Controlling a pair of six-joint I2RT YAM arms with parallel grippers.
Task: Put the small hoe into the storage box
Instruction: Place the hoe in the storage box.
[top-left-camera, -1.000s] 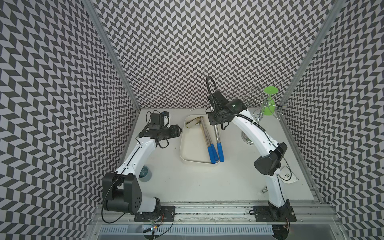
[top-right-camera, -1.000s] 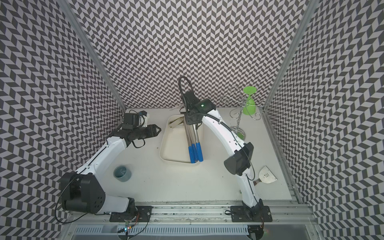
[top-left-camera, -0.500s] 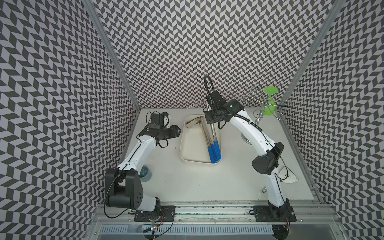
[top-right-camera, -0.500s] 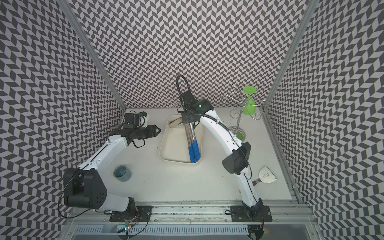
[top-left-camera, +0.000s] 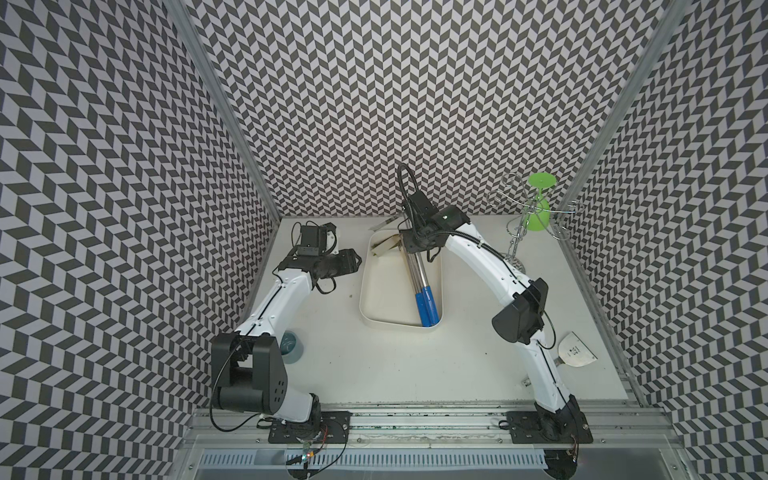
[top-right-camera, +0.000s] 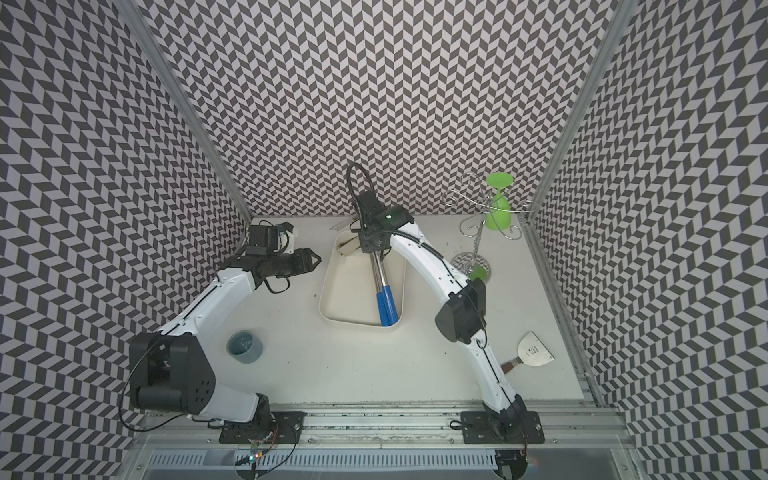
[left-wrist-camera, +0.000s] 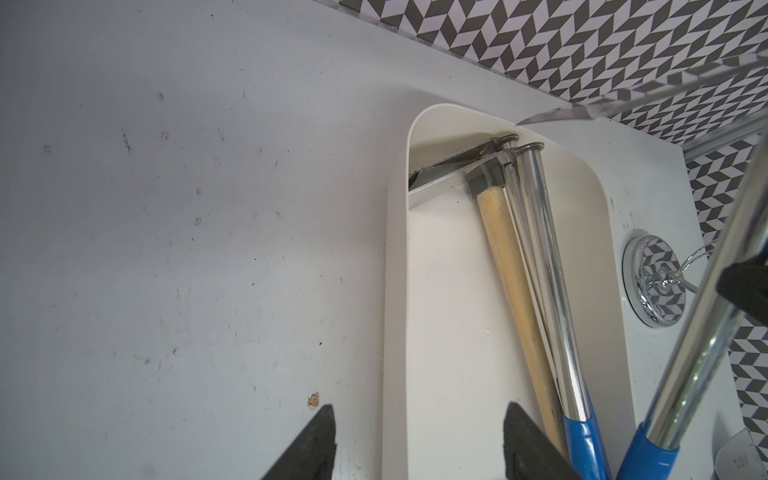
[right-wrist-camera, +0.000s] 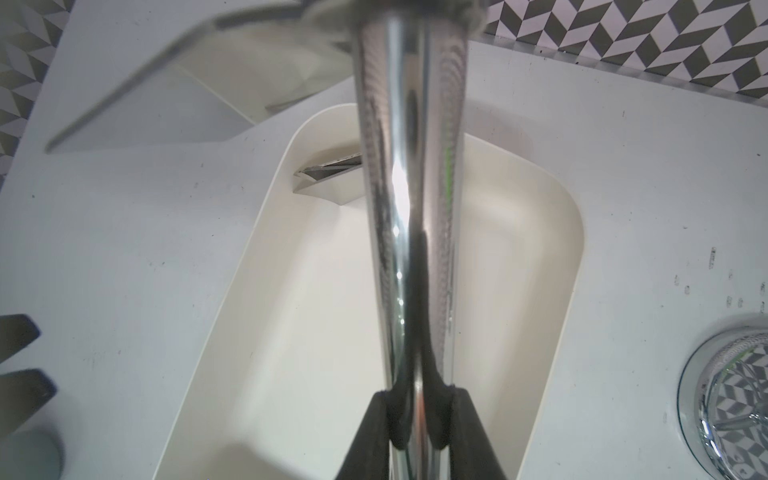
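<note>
Squeezing the small hoe (left-wrist-camera: 702, 336) by its shiny stick, the right gripper (right-wrist-camera: 417, 409) holds it over the storage box (top-left-camera: 386, 291), lined up near to far, while the left gripper (left-wrist-camera: 419, 419) has its fingers apart.

We find bare floor in the left half of the storage box (top-left-camera: 384, 297); the hoes (left-wrist-camera: 510, 266) along its right side, the held hoe (right-wrist-camera: 411, 208) and the right arm (top-left-camera: 478, 253) block that side. The left fingers (left-wrist-camera: 316, 442) hang just left of the box. The worktop (top-left-camera: 399, 374) lies open near the middle, edged by a blue cup (top-left-camera: 291, 347), scraper (top-left-camera: 575, 353) and wire rack (top-left-camera: 515, 237).
</note>
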